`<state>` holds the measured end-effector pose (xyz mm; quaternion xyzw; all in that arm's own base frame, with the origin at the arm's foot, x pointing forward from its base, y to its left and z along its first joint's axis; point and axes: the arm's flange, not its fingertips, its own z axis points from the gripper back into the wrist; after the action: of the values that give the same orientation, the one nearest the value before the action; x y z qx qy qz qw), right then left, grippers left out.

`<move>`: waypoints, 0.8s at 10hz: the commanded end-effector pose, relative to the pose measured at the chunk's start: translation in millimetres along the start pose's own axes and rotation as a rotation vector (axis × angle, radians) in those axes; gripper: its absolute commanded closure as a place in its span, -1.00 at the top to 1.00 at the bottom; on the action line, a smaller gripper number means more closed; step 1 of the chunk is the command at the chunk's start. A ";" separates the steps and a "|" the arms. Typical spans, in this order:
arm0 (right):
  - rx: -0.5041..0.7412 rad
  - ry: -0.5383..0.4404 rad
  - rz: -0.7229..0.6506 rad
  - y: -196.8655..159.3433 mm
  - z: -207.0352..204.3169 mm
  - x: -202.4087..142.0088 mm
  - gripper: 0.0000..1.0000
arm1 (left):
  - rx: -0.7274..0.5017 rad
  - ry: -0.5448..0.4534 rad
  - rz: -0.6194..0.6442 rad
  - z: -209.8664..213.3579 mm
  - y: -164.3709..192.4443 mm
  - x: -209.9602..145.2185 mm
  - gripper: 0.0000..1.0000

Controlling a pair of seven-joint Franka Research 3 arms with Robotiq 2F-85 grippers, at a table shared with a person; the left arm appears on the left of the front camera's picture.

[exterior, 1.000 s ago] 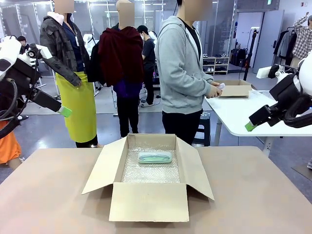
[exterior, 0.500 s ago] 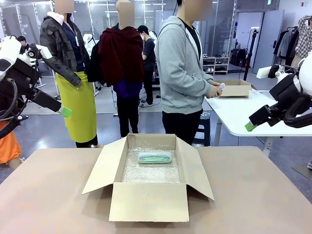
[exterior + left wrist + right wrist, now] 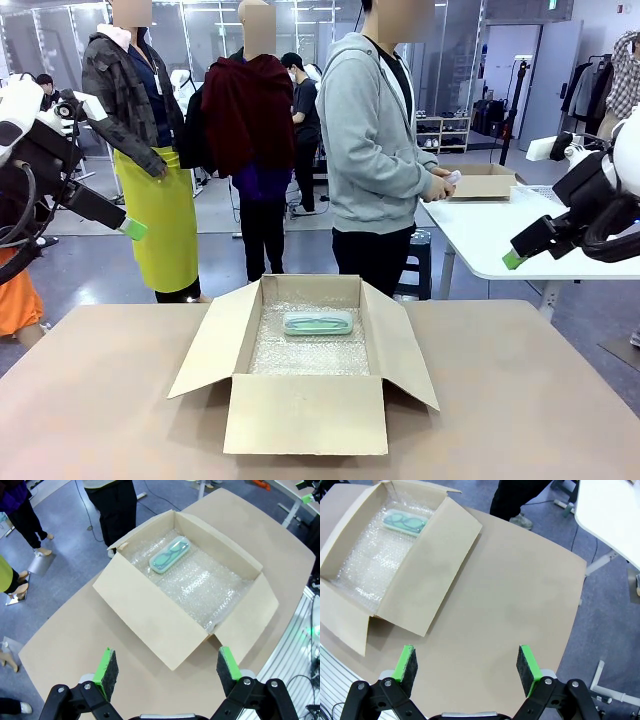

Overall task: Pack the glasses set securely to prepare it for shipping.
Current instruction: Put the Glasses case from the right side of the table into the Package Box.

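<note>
Left end effector (image 3: 167,655) and right end effector (image 3: 466,654) hover high — jaws spread, empty.

wide tan desk (image 3: 100,400) up front, matte brown top under even light. beyond it, a smooth grey-blue floor (image 3: 90,270). off to the right, a white desk (image 3: 480,235) on pale legs. glass partitions (image 3: 455,60) line the back, a low shelf rack (image 3: 445,133) before them, hanging clothes (image 3: 585,90) far right.
</note>
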<state>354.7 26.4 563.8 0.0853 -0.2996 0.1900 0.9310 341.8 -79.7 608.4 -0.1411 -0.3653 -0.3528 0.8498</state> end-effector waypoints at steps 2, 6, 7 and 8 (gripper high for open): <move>-0.007 -0.003 0.003 -0.5 -0.4 2.3 1.00 | -0.017 -0.011 0.001 1.6 0.9 0.2 1.00; -0.007 -0.003 0.003 -0.5 -0.4 2.3 1.00 | -0.017 -0.011 0.001 1.6 0.9 0.2 1.00; -0.007 -0.003 0.003 -0.5 -0.4 2.3 1.00 | -0.017 -0.011 0.001 1.6 0.9 0.2 1.00; -0.007 -0.003 0.003 -0.5 -0.4 2.3 1.00 | -0.017 -0.011 0.001 1.6 0.9 0.2 1.00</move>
<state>354.7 26.4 563.8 0.0852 -0.2996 0.1900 0.9310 341.8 -79.7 608.4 -0.1411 -0.3653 -0.3528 0.8498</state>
